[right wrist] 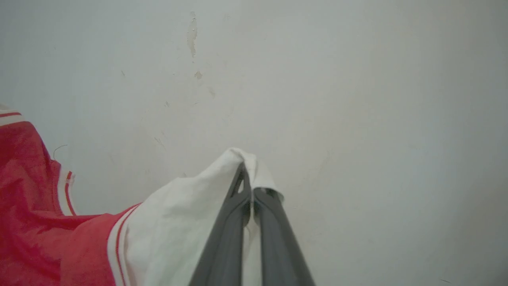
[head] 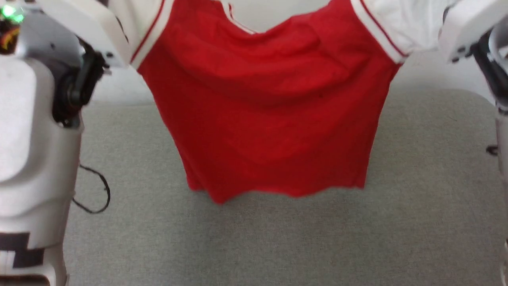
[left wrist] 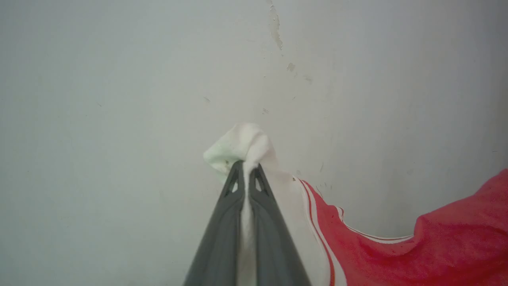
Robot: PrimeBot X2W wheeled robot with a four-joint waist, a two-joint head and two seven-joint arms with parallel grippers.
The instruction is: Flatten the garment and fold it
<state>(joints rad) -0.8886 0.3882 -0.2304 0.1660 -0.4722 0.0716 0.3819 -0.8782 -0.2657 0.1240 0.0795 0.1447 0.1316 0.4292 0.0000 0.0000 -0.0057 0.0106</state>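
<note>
Holding the garment (head: 270, 111) in the air by its two white sleeves, we have it hanging spread between our arms above the grey fabric-covered surface (head: 278, 246). Our left gripper (left wrist: 247, 169) is pinched tight on a bunch of white sleeve cloth, which bulges out past the fingertips. Its jaws are nearly together, with only a thin fold of fabric between them. Our right gripper (right wrist: 249, 178) is clamped the same way on the other white sleeve, the cloth draped over its tips.

In the head view the side of the shirt facing us is plain red. Its neckline sags in a curve at the top, and red-and-white striped trim runs where each sleeve meets the body. The lower hem hangs wavy, and we cannot tell whether it brushes the surface or hangs just clear of it. Behind the shirt stands a pale wall (left wrist: 119, 79) with a few chipped marks. A thin black cable (head: 101, 194) loops beside our left forearm (head: 31, 151).
</note>
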